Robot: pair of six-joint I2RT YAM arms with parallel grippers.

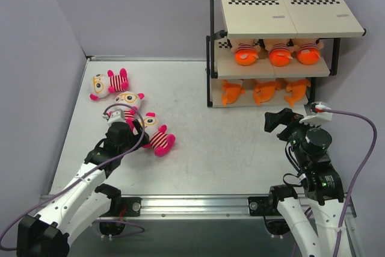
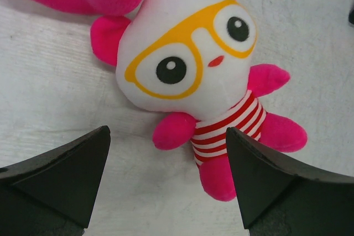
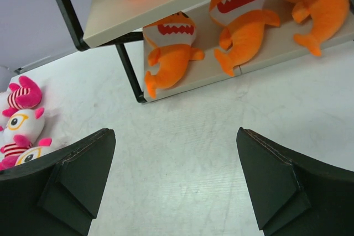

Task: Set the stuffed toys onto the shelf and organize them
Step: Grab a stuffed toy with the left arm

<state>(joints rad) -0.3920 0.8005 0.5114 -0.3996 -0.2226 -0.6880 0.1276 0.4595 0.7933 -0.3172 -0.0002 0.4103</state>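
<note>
Pink-limbed white plush toy with yellow glasses [image 2: 188,59] lies on the tabletop [image 2: 50,81] beneath the wide-open, empty left gripper [image 2: 167,136]. Pickup seems in hand: next, descend and close. Right gripper [image 3: 176,136], equally open and empty, faces the black-framed beige shelf [image 1: 289,13].

The left arm [image 1: 78,188] stretches low and forward from its base, wrist tipped downward. The left gripper [image 2: 167,132] hangs with both fingers spread wide, clasping nothing. The right arm [image 1: 316,173] stands folded close above its base, with the right gripper [image 3: 176,131] aimed forward and down, its fingers likewise wide apart and empty.
</note>
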